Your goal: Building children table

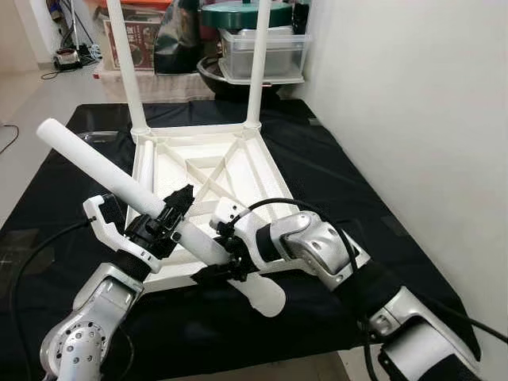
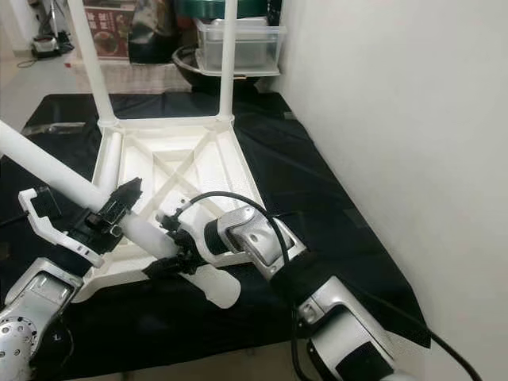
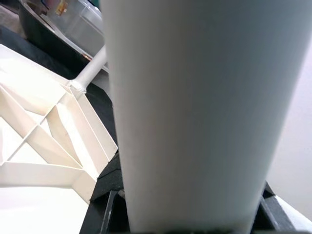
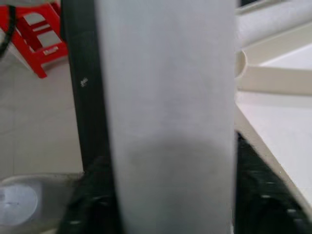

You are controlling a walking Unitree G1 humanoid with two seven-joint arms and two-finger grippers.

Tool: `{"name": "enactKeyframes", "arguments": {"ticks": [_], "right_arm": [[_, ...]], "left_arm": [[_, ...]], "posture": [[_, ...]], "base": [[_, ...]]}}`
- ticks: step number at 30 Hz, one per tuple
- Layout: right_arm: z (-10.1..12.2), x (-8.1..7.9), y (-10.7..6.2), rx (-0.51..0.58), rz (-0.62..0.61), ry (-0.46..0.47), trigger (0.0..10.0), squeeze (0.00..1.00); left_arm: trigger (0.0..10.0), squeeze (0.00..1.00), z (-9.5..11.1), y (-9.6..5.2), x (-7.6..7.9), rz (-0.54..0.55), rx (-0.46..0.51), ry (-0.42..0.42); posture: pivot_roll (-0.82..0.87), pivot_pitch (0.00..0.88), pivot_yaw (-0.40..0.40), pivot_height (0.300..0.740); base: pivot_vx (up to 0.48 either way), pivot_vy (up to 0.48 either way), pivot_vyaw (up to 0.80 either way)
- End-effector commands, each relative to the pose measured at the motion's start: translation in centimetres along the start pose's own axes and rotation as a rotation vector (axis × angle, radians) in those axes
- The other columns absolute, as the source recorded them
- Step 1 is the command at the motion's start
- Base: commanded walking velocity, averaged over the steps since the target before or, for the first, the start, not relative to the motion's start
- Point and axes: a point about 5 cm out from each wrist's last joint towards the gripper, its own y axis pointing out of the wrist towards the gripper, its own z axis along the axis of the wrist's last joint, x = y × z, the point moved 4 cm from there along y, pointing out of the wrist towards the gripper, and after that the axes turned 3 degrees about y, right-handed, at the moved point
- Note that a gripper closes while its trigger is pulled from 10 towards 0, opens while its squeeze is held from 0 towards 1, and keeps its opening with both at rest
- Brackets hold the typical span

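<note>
Leg (image 1: 119, 176) clenched in both my left claw (image 1: 171, 214) and right claw (image 1: 226, 252). Risk: opposed pulls could twist it loose, knocking the tabletop (image 1: 208, 182).

The table leg (image 1: 135, 190) I hold is plain white, like the upturned tabletop (image 1: 208, 189) at the frame's centre, which lies on a black cloth (image 1: 333, 171). My arms are silver with black fingers, and the wall (image 1: 413, 103) on the right is off-white. At the top sit a clear box (image 1: 262, 54) under a dark green lid (image 1: 242, 13), and my right wrist view catches a red stool (image 4: 36, 36) in its upper left.
</note>
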Motion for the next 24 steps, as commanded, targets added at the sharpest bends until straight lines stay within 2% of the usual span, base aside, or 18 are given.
{"name": "enactKeyframes", "arguments": {"ticks": [1, 6, 7, 13, 21, 22, 23, 24], "right_arm": [[-0.1, -0.1, 0.2, 0.007, -0.001, 0.004, 0.0, 0.0], [-0.2, -1.3, -0.2, 0.023, 0.074, -0.013, 0.0, 0.0], [-0.3, -1.6, -0.3, 0.023, 0.094, -0.019, 0.0, 0.0], [-0.4, -1.9, -0.5, 0.022, 0.109, -0.023, 0.0, 0.0], [0.2, -1.0, -1.9, 0.07, 0.089, 0.005, 0.0, 0.0], [0.4, -0.6, -2.6, 0.086, 0.084, 0.014, 0.0, 0.0], [0.4, -0.6, -2.6, 0.086, 0.084, 0.014, 0.0, 0.0], [0.4, 0.0, -3.6, 0.105, 0.072, 0.027, 0.0, 0.0]], "left_arm": [[10.0, 0.0, -0.5, 0.1, 0.6, -0.023, -0.015, -0.013], [10.0, 0.0, -0.7, 0.1, -0.2, 0.01, -0.018, 0.028], [10.0, 1.0, -0.9, 0.1, -0.5, 0.025, -0.021, 0.041], [10.0, 1.0, -1.0, 0.2, -0.5, 0.014, -0.018, 0.052], [10.0, 1.0, -0.1, -0.3, 1.2, -0.089, 0.008, 0.033], [10.0, 1.0, 0.4, -0.8, 2.1, -0.145, 0.003, 0.031], [10.0, 1.0, 0.4, -0.8, 2.1, -0.145, 0.003, 0.031], [10.0, 0.0, 1.0, -1.4, 3.2, -0.208, 0.01, 0.017]], "posture": [[0.08, 0.0, -0.08, 0.74], [0.07, 0.0, -0.074, 0.74], [0.07, 0.0, -0.074, 0.74], [0.07, 0.0, -0.071, 0.74], [0.07, 0.0, -0.075, 0.74], [0.06, 0.0, -0.076, 0.74], [0.06, 0.0, -0.076, 0.74], [0.07, 0.0, -0.08, 0.74]], "base": [[0.0, 0.0, 0.0], [0.0, 0.0, 0.0], [0.0, 0.0, 0.0], [0.0, 0.0, 0.0], [0.0, 0.0, 0.0], [0.0, 0.0, 0.0], [0.0, 0.0, 0.0], [0.0, 0.0, 0.0]]}}
